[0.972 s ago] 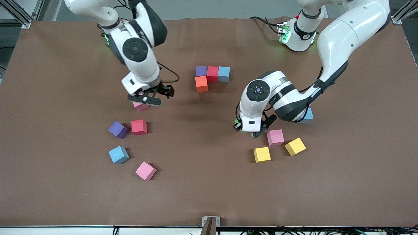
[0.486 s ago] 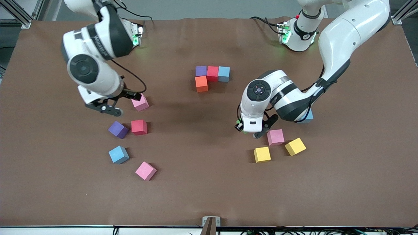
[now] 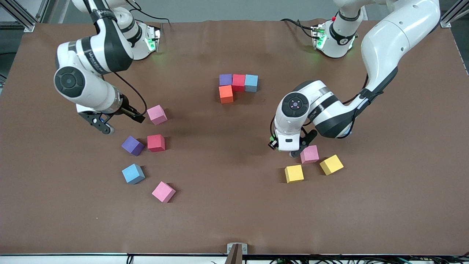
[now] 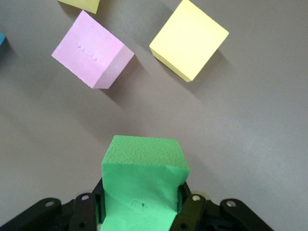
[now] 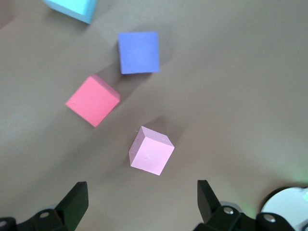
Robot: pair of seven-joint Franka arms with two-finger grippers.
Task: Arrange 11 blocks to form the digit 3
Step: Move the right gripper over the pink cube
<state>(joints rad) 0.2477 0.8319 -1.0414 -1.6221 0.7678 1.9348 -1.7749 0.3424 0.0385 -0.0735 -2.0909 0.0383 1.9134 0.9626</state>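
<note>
Fourteen blocks show: three each of pink and light blue, two each of red, purple and yellow, one orange, one green. Left gripper [image 3: 289, 149] clenches the green block [image 4: 139, 185], a pink block [image 3: 309, 154] at its 4 o'clock. Right gripper [image 3: 121, 123] gapes empty, another pink block [image 3: 157, 114] at its 3 o'clock

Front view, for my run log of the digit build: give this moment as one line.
left gripper: shut on green block, over table near pink block | right gripper: open, empty, beside pink block | digit 3: four cubes placed
</note>
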